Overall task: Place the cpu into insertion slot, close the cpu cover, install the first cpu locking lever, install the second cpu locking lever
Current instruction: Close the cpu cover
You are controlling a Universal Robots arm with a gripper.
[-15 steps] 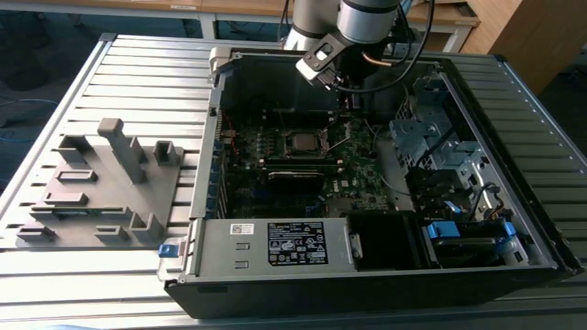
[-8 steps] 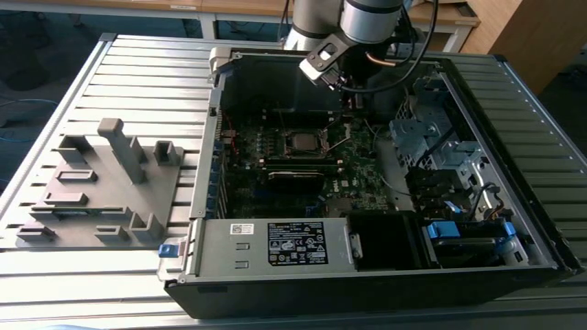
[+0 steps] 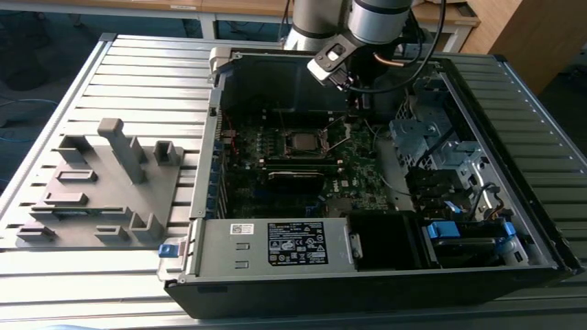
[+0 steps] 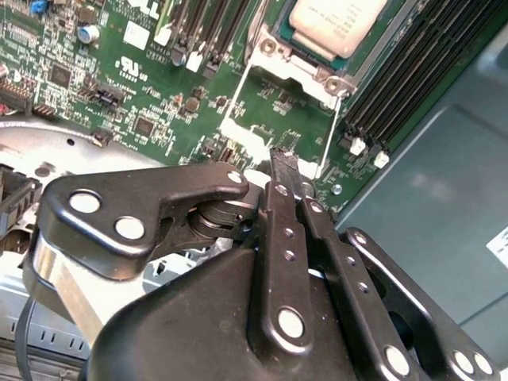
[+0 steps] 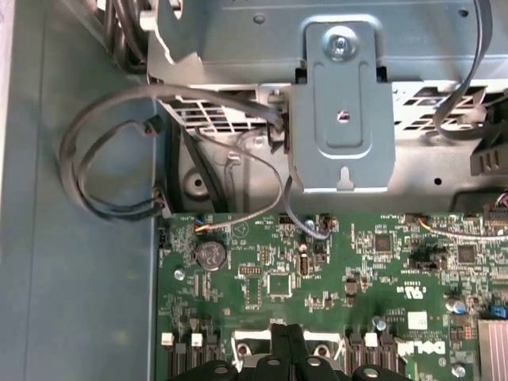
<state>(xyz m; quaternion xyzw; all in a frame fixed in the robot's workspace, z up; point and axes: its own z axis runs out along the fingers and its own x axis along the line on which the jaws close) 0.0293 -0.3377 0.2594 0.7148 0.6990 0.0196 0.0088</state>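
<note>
Silvery and square, the thin metal-faced cpu (image 4: pixel 337 24) lay seated in the small silver-rimmed insertion slot (image 4: pixel 302 70) on the green motherboard (image 4: pixel 119 87). The thin silvery window-frame cpu cover (image 4: pixel 236 135) stood raised off the socket toward the arm's black linkage gripper (image 4: pixel 284 159). Its jaws were pressed together at the cover's free edge; they were not nipping the metal, and whether they touched it could not be told. The work in hand appeared to be closing the cover, as the chip looked placed, and neither locking lever could be told apart from the frame. Doing it well would likely mean swinging the frame in an arc about its hinge rather than pushing straight down, and keeping it level so no corner catches the chip's rim. Rows of long black memory slots (image 4: pixel 397 75) ran just beside the socket, leaving the fingers little room on that side. In the first wrist view a loop of grey cables (image 5: pixel 103 159) and a grey sheet-metal bracket (image 5: pixel 343 111) sat near the board's edge. In the exterior view the open black computer case (image 3: pixel 367 289) walled the arm in, with a grey drive cage (image 3: pixel 417 134) near it at the exterior view's right. A grey moulded fixture tray (image 3: pixel 101 192) sat well apart on the slatted metal table (image 3: pixel 137 62).
</note>
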